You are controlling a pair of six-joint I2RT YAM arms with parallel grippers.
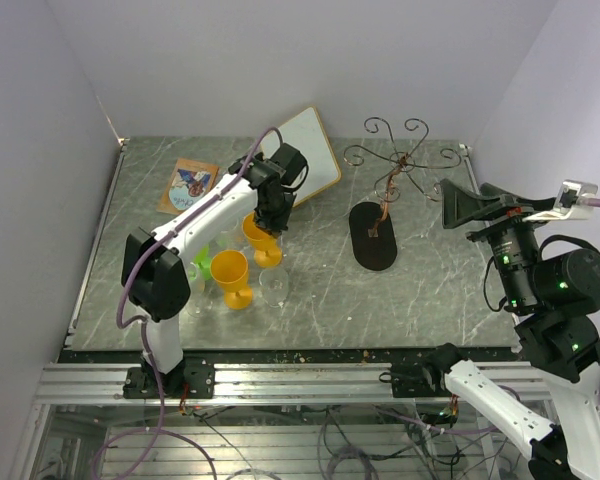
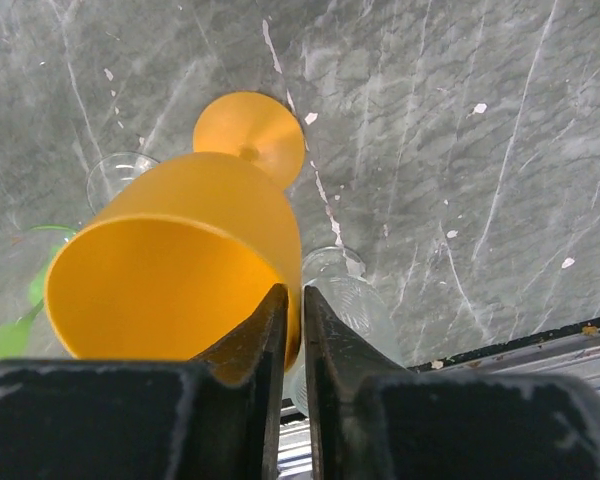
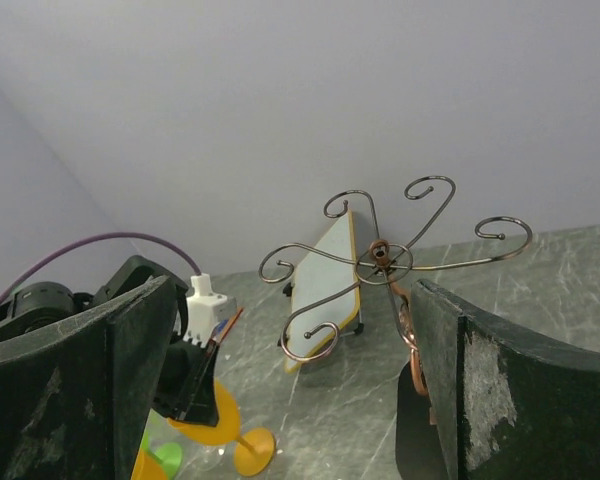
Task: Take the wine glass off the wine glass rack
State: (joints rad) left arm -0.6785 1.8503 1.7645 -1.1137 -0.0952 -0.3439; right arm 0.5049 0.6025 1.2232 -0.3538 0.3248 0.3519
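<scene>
orange wine glass (image 2: 170, 265) upright, stem vertical, mouth up, foot on table, left of wine glass rack (image 1: 384, 195) | left gripper (image 2: 294, 296) nipped on its rim | right gripper (image 3: 292, 300) wide apart, empty | grey marbled table (image 1: 430, 290), white walls (image 1: 280, 60)

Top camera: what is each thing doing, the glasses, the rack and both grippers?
Rack: upright, arms bare.
Left gripper: pinching rim of orange glass.
Orange glass: upright, held by rim.
Other orange glass: upright, untouched.
Right gripper: wide open, empty.
</scene>
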